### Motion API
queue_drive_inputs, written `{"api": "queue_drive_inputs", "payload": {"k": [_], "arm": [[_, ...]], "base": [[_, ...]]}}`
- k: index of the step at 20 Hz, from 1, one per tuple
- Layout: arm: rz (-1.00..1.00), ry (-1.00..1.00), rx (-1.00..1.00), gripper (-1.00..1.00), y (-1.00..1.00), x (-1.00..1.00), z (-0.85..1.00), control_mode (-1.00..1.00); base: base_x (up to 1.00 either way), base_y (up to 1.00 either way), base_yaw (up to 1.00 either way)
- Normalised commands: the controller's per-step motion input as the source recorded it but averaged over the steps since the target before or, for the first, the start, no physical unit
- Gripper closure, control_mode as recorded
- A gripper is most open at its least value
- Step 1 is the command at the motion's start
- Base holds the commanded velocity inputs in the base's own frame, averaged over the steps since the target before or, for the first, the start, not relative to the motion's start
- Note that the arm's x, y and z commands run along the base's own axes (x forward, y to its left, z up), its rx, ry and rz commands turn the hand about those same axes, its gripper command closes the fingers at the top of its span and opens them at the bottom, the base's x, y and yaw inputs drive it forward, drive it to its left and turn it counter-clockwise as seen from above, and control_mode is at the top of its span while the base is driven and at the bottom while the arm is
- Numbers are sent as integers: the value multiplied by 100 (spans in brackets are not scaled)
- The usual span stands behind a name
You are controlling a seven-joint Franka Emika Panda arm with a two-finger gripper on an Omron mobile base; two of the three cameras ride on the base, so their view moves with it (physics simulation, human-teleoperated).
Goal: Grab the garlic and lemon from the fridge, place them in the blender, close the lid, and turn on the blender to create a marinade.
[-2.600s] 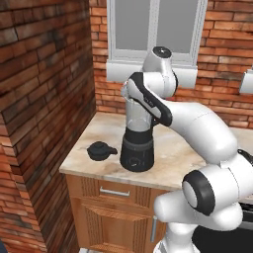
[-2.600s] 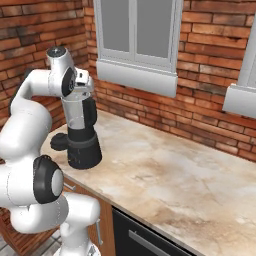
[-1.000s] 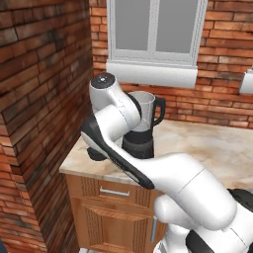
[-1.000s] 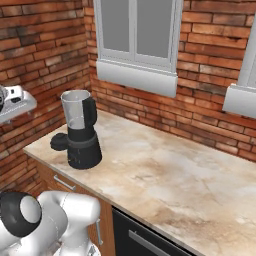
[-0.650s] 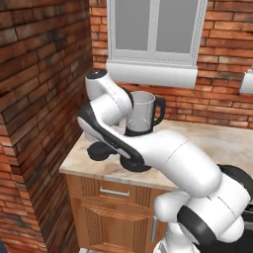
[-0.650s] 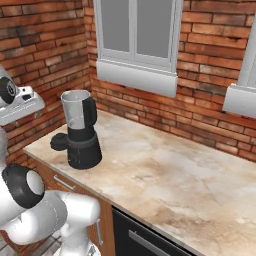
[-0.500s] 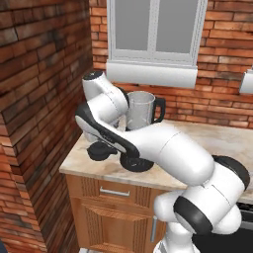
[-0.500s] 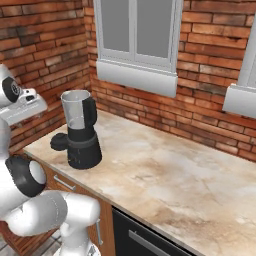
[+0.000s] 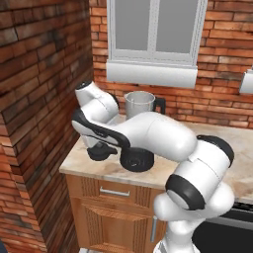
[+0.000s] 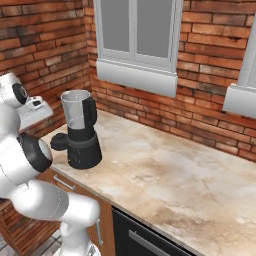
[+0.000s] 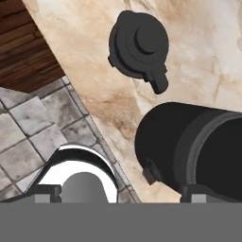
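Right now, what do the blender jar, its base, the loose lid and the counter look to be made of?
The jar looks like clear glass or plastic; the brick shows through it. The base and the lid are matte black, likely plastic, with no glint. The counter looks like polished beige stone, marble perhaps, from its mottled veining.

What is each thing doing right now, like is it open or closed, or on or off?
blender: standing upright on the counter, jar mouth uncovered, looks empty.
lid: off the jar, lying flat on the counter beside the blender base, knob up.
hand: open, holding nothing, up off the counter to the side of the blender.
cabinet drawer: shut.
window: shut.
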Motion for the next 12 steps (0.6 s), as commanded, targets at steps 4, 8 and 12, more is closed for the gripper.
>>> {"api": "queue_drive_inputs", "payload": {"k": [4, 8, 12], "arm": [[0, 5, -3, -100, 0, 33, -36, -100], [0, 6, -3, -100, 3, 34, -25, -100], [0, 1, -3, -100, 3, 28, -15, -100]], "base": [[0, 0, 0], [0, 0, 0], [0, 0, 0]]}}
